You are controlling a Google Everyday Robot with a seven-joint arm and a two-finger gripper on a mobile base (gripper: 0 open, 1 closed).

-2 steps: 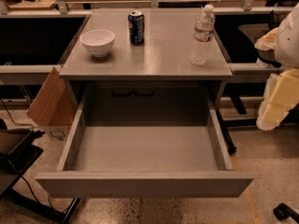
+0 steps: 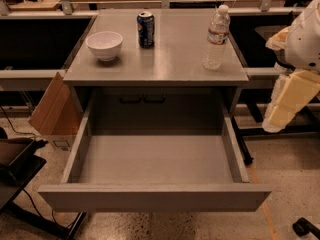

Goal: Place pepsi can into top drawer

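Pincer point(image 2: 286, 104) hangs right of the tabletop point(image 2: 170, 59), grip fully open, well apart from the upright pepsi can point(image 2: 145, 29), while the top drawer point(image 2: 155, 196) gapes open, seemingly to receive it.

The claw point(image 2: 281, 111), right of the table point(image 2: 175, 56), now sits slightly further left. The white arm point(image 2: 305, 34) above it shifts likewise.

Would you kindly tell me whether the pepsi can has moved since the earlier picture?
No. The pepsi can keeps its spot on the tabletop, right of the bowl; the gripper hangs at the right edge, apart from it.
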